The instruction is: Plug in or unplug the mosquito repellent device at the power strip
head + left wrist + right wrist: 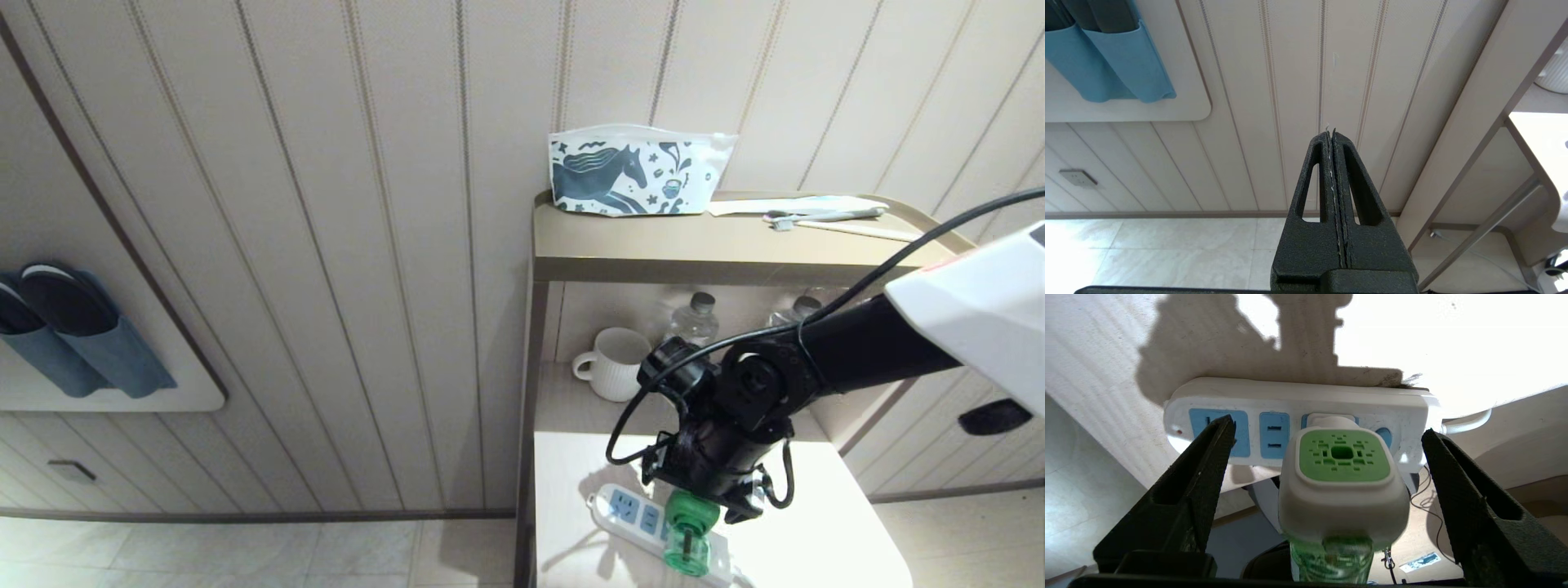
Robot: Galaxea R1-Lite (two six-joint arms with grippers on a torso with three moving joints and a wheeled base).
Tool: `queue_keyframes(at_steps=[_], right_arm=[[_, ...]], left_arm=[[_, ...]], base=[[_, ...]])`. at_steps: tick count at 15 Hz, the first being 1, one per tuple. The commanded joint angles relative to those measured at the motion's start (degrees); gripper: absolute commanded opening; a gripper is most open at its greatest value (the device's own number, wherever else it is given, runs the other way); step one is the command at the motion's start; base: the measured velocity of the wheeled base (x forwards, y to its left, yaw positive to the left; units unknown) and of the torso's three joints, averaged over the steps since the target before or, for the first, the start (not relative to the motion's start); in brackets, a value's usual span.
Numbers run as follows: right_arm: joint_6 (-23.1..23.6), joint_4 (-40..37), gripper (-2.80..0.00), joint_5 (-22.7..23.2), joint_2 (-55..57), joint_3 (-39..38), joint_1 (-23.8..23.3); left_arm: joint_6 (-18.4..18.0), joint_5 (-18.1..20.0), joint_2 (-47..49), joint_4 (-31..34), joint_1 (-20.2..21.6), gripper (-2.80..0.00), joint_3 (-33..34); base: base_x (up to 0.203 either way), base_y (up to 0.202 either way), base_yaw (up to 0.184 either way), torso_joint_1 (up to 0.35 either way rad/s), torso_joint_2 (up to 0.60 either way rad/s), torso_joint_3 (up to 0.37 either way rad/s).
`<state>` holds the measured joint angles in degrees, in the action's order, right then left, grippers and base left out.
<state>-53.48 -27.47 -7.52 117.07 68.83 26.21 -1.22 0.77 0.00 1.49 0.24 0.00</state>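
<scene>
The small green-headed, white-bodied mosquito repellent device stands plugged into the long white power strip near the desk's front edge, between the right gripper's wide-open, empty jaws, while the left gripper hangs shut, far off.

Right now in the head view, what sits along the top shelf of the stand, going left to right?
Horse-print pouch → flat white packet → toothbrush, the last two overlapping slightly at the right end.
</scene>
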Motion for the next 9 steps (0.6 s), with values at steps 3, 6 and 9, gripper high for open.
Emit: queue_keyframes(at_steps=[3,6,9], right_arm=[[1.8,-0.2,0.0,0.0,-6.2,-0.7,0.0],[2.5,-0.2,0.0,0.0,-10.3,-1.8,0.2],[4.3,-1.2,0.0,-0.1,-16.4,-2.2,1.0]], left_arm=[[0.0,0.0,0.0,0.0,0.0,-2.8,0.0],[0.0,0.0,0.0,0.0,0.0,-2.8,0.0],[0.0,0.0,0.0,0.0,0.0,-2.8,0.0]], base=[[0.0,0.0,0.0,0.0,0.0,0.0],[0.0,0.0,0.0,0.0,0.0,0.0],[0.0,0.0,0.0,0.0,0.0,0.0]])
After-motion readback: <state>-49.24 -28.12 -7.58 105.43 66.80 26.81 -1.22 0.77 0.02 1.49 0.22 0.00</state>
